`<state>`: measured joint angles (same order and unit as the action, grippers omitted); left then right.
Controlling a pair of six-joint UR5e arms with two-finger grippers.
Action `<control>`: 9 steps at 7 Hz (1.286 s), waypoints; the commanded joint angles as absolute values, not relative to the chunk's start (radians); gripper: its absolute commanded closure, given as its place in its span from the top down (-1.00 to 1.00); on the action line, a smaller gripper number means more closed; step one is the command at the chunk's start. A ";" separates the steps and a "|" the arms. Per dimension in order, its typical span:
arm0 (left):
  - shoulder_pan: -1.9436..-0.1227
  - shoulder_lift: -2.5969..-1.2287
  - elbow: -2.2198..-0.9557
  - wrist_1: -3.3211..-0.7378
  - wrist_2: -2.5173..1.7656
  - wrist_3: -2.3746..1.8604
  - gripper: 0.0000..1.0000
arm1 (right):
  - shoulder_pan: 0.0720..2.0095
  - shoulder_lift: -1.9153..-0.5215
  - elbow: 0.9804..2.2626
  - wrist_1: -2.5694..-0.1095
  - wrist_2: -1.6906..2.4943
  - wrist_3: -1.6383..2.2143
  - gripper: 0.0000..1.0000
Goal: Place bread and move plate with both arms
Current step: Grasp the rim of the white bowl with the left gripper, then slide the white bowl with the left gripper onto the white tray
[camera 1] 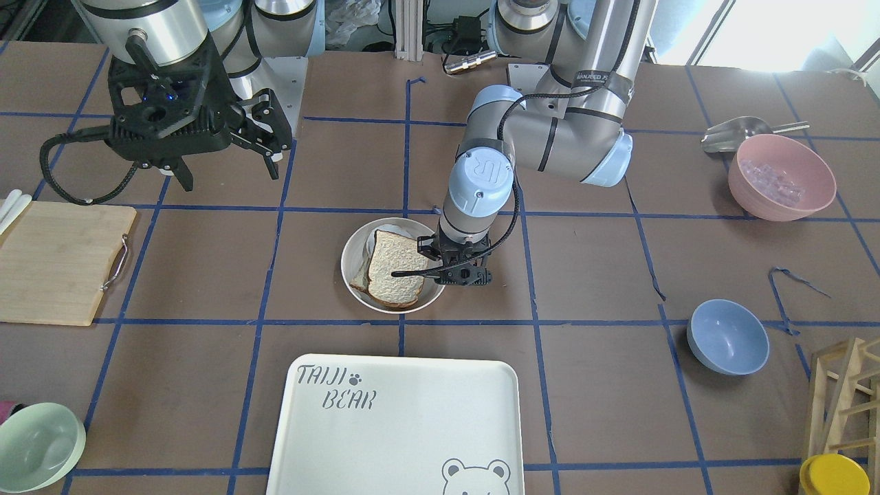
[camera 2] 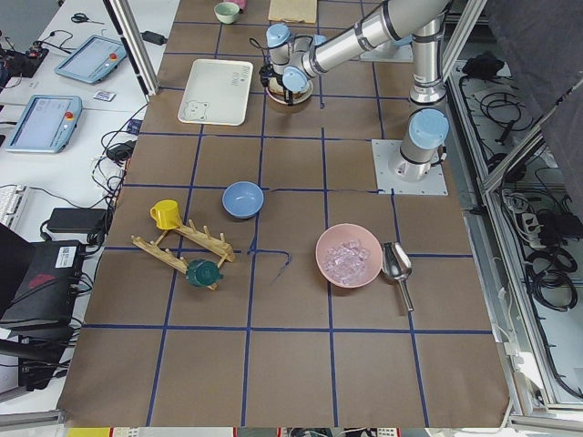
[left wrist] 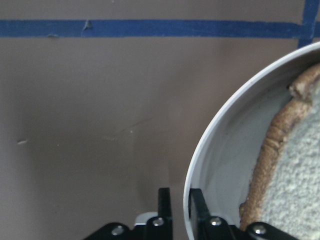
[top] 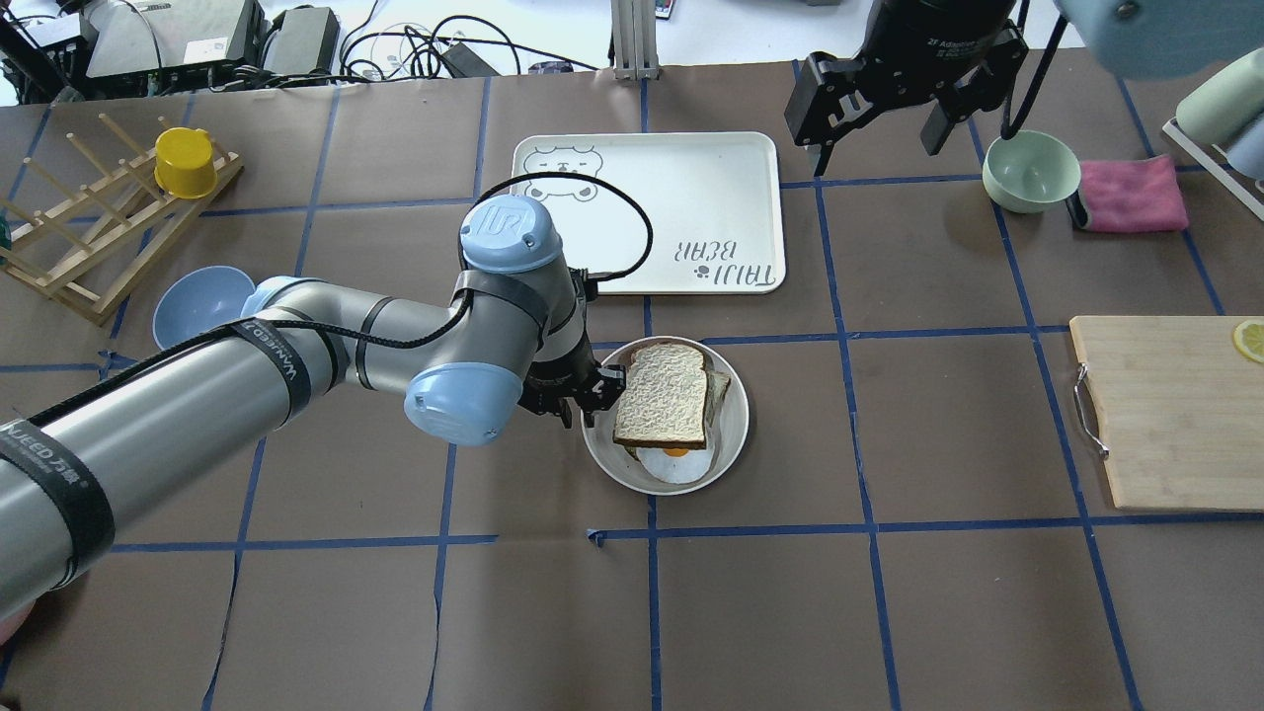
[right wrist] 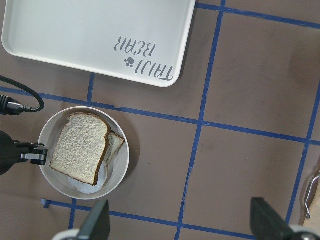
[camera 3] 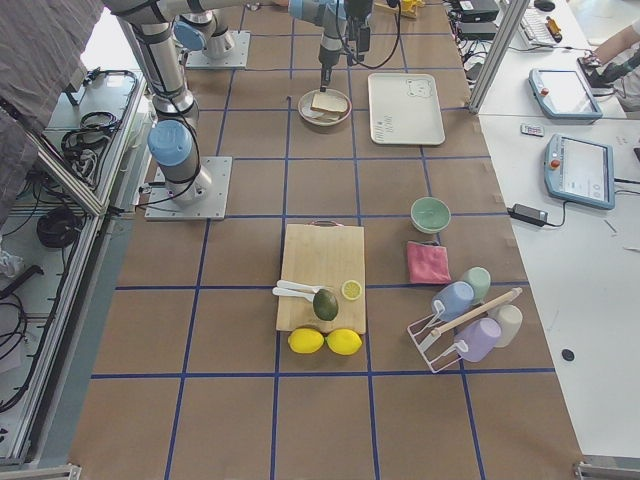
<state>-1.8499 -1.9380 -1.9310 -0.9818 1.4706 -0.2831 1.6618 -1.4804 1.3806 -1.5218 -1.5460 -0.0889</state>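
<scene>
The plain bread [top: 660, 393] lies flat on the round off-white plate [top: 733, 434] at the table's middle, on top of a smaller slice with a fried egg [top: 675, 462]. My left gripper [top: 604, 387] is down at the plate's left rim. In the left wrist view its fingers [left wrist: 164, 200] straddle the rim [left wrist: 220, 150], closing on it, with the bread's crust [left wrist: 272, 150] just inside. My right gripper [top: 869, 99] is open and empty, high above the table beyond the plate. Its wrist view looks down on the bread [right wrist: 80, 147] and plate [right wrist: 121, 170].
The "TAIJI BEAR" tray [top: 691, 188] lies just beyond the plate. A green bowl [top: 1030, 170] and pink cloth [top: 1131, 195] are at far right, a cutting board [top: 1165, 415] at right, a blue bowl [top: 202, 301] and a wooden rack [top: 89, 237] at left.
</scene>
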 commanded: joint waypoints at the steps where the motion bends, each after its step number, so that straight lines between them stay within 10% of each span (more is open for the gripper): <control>1: -1.847 -1.931 -1.928 -0.959 1.471 -0.276 -1.00 | 1.664 -1.482 1.381 -1.520 -1.545 -0.089 1.00; 9: -1.668 -1.942 -1.692 -0.974 1.310 -0.282 -1.00 | 1.663 -1.477 1.381 -1.525 -1.543 -0.089 1.00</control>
<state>-1.7104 -1.9082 -1.7414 -0.9682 1.3376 -0.2855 1.6628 -1.4775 1.3806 -1.5242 -1.5433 -0.0889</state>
